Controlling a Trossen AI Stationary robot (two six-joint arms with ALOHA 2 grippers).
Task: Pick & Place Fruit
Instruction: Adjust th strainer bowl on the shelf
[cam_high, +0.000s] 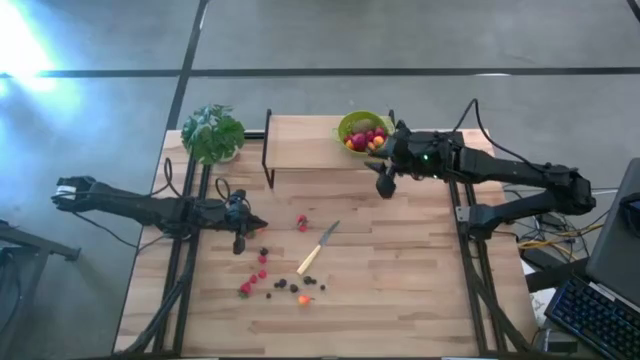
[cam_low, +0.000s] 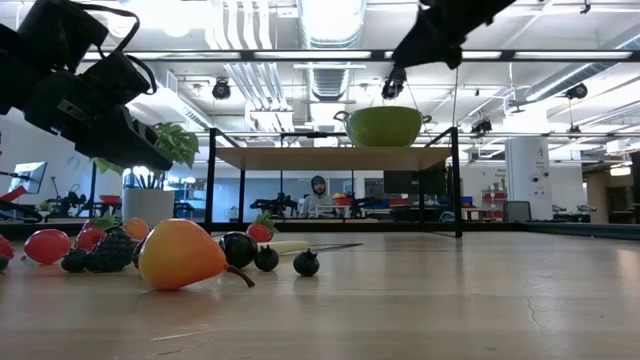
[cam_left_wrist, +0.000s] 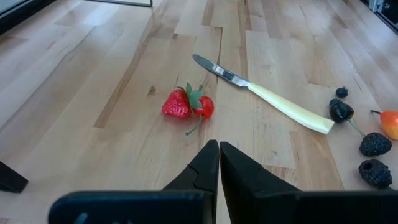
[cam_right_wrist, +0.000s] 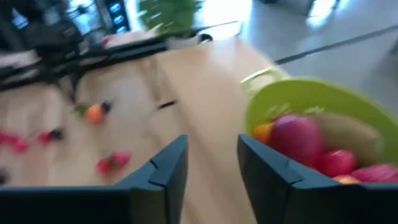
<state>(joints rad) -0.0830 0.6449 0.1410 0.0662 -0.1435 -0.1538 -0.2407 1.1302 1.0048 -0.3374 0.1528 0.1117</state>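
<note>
Fruit lies in two lots. Loose on the table: a red strawberry (cam_left_wrist: 176, 104) touching a small red cherry-like piece (cam_left_wrist: 204, 107), and nearby dark berries (cam_left_wrist: 375, 144) and an orange-yellow piece (cam_low: 180, 254). The green bowl (cam_right_wrist: 323, 102) holds pink-red pieces (cam_right_wrist: 297, 137), a brown-green kiwi-like ball (cam_right_wrist: 345, 132) and orange bits.

Table: my light wooden top (cam_high: 400, 290).
On it: scattered fruit (cam_high: 275, 282), knife (cam_high: 318, 247), potted plant (cam_high: 212, 132), black shelf (cam_high: 300, 150).
</note>
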